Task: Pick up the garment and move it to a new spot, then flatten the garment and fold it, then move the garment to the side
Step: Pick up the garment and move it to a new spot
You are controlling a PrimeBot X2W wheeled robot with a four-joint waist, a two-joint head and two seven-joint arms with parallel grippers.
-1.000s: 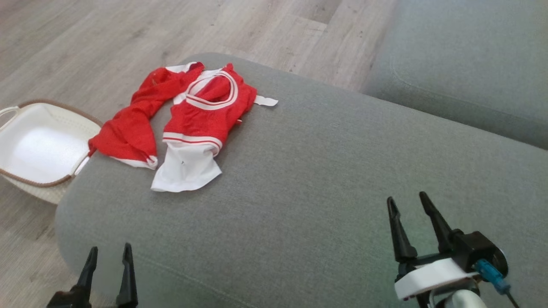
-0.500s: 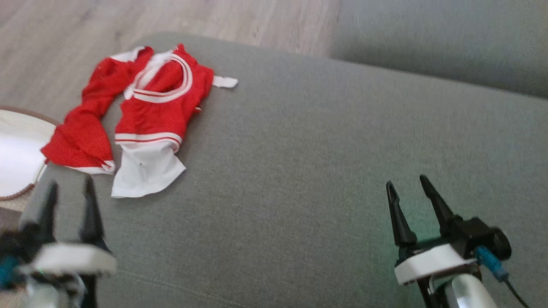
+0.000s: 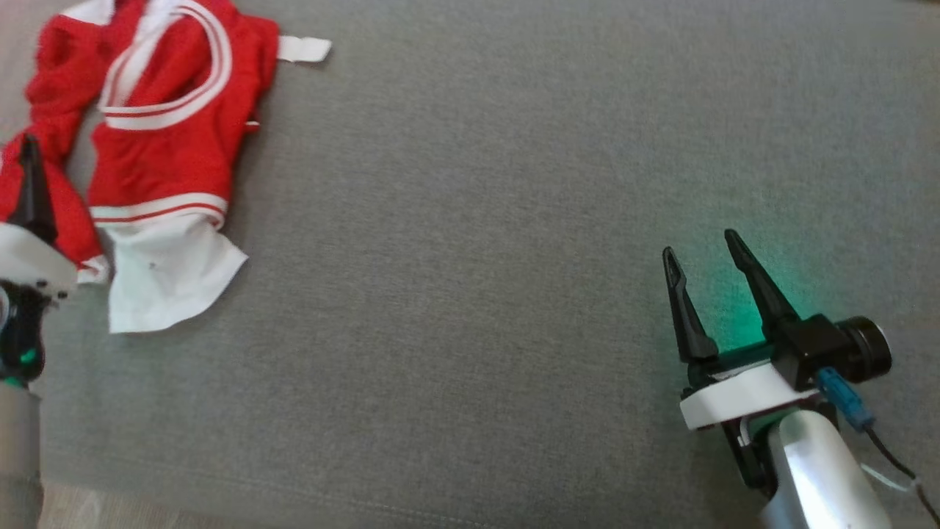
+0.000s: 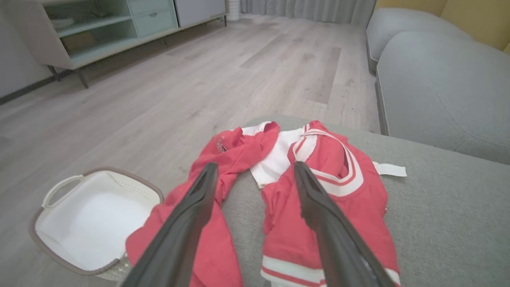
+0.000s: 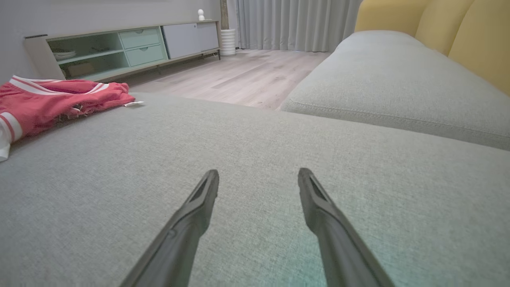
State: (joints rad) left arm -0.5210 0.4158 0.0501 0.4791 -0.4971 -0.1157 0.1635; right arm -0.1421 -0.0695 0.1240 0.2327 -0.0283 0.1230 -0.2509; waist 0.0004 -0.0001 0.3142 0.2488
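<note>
Pick-up step, I'd say: the crumpled red garment (image 3: 158, 162) lies on the sofa cushion (image 3: 477, 220)'s corner, the left gripper (image 4: 255, 167) hovers there with jaws wide and empty, the right gripper (image 3: 699, 246) is likewise empty over the cushion's bare part, so next it probably needs to drop and pinch fabric.

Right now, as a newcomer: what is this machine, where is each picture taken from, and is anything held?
A wheeled robot with two arms. One picture looks down from its head onto a grey sofa cushion. The other two come from wrist cameras, looking along each arm's two dark fingers. A crumpled red and white garment lies at the cushion's left end, a white basket on the floor beside it. The left fingers are open over the garment; the right fingers stand open over bare cushion. Nothing is held.
</note>
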